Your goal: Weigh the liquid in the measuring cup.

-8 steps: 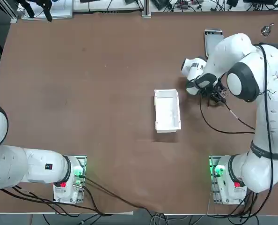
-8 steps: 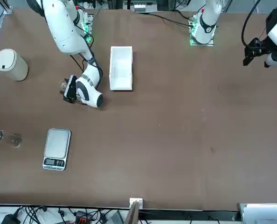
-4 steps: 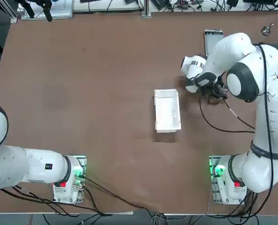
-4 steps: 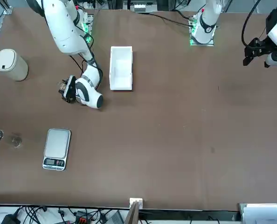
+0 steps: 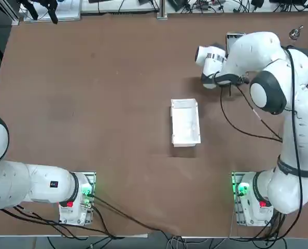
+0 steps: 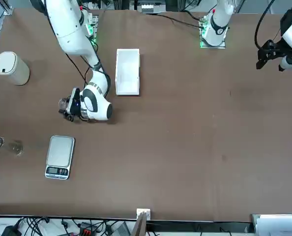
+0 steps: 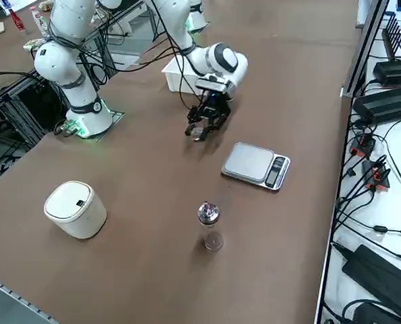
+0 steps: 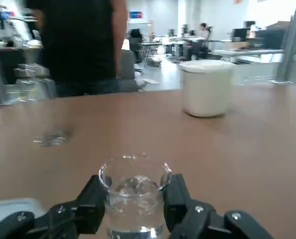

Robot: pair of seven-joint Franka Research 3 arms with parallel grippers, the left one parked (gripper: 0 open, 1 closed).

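The right gripper was squeezed shut on the measuring cup. The scale, toward five o'clock of it across the surface, was bare; weighing remained.

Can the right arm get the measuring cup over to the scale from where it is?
Probably yes. The right gripper is shut on the measuring cup, and only bare table lies between it and the scale.
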